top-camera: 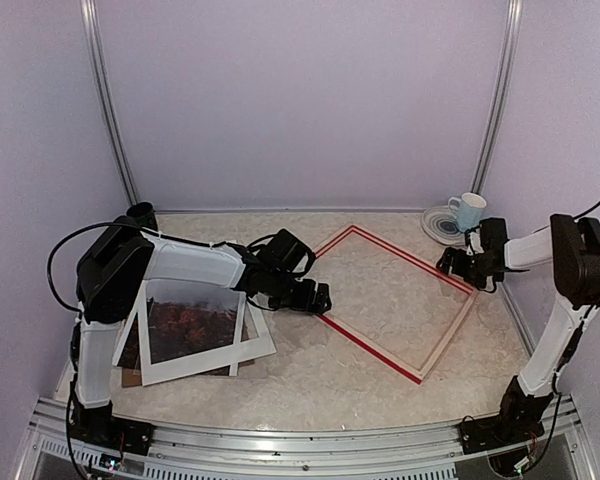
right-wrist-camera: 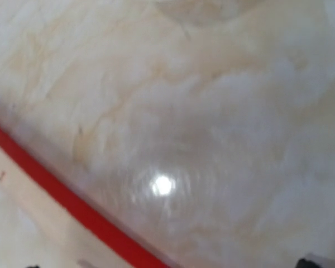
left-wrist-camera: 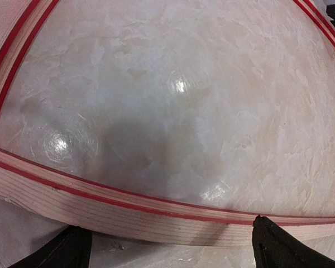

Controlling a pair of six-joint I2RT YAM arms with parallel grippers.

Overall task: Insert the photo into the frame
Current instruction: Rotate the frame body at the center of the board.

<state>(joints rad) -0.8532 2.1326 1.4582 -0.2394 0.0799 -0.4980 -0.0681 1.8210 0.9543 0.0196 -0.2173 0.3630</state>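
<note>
1. The photo (top-camera: 185, 325) lay near the left edge of the table (top-camera: 310, 405), face up under the white mat (top-camera: 202, 368). Only the part inside the mat's window and bits past its outer edges showed. The mat hid part of its borders, so its long axis could not be read. The stack sat skewed to the table's edges.
2. The left gripper (top-camera: 318, 298) hung just right of the mat, jaws spread wide and empty. Its fingertips were at the near-left rail of the frame (top-camera: 372, 347). The photo therefore lay behind and to the left of this gripper, opposite to where it pointed.
3. The frame lay flat at centre-right, pale wood side up, turned like a diamond. It was close to the mat but not touching it.
4. The right gripper (top-camera: 458, 266) sat at the frame's right corner, jaws spread, holding nothing.

Judgement: the left arm was far nearer the photo. It would need to swing back leftward, with the mat lifted off first.
</note>
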